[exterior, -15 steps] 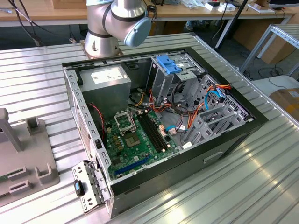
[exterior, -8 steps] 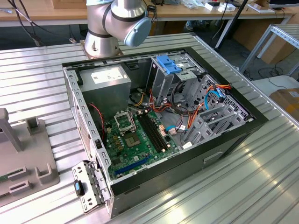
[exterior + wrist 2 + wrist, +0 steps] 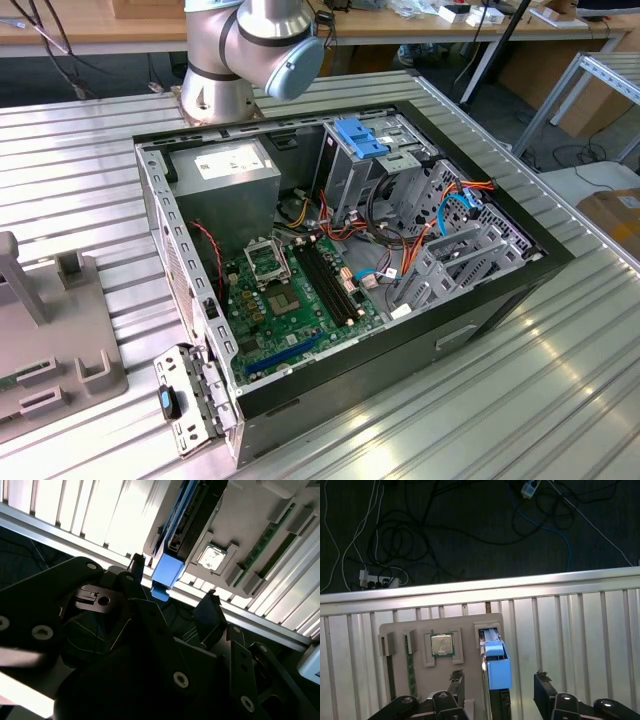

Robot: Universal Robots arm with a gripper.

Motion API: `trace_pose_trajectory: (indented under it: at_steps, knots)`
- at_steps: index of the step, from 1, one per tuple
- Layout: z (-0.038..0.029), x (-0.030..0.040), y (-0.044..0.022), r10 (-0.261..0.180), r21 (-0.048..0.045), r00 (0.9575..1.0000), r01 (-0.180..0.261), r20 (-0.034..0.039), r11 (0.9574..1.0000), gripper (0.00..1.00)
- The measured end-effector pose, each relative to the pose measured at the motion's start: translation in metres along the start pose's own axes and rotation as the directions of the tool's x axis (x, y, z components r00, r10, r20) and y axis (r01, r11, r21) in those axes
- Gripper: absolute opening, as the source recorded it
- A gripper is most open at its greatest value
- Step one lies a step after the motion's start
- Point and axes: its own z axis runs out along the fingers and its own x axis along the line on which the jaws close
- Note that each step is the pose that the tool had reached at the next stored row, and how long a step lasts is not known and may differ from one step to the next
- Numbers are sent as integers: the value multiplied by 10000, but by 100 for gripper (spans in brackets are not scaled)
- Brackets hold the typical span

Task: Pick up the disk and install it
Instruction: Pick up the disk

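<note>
The disk (image 3: 497, 667) stands on edge in a slot of a grey holder plate (image 3: 470, 625), its bright blue carrier frame facing the camera. In the second wrist view the disk (image 3: 185, 525) shows as a dark drive edged in blue, ending in a blue tab. My gripper (image 3: 499, 682) is open above it, one black fingertip (image 3: 456, 680) on each side of the disk, with a gap to the blue frame on both sides. The second wrist view shows the gripper (image 3: 172, 587) the same way, straddling the blue tab without touching it.
The holder plate also carries a processor chip (image 3: 441, 644) and a memory stick (image 3: 410, 665), close to the ribbed metal table's edge (image 3: 520, 585), with cables (image 3: 420, 530) on the floor beyond. An open computer case (image 3: 500, 290) with a light blue bracket (image 3: 360, 137) lies mid-table.
</note>
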Motion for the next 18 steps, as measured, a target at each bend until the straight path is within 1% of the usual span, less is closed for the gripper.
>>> trace_pose_trajectory:
  at_steps: [4,5,7,9,13,15,18]
  knots:
    - [49,0,0,0,0,10000,0,0,10000,66]
    - [76,0,0,0,0,10000,0,0,10000,66]
    - [108,1,0,0,0,10000,0,0,10000,66]
    - [168,1,0,0,1,10000,0,1,10000,66]
    - [226,1,-1,0,0,10000,0,0,10000,66]
    - [269,1,0,0,1,10000,0,0,10000,66]
    - [307,1,1,-71,0,10000,71,0,10000,66]
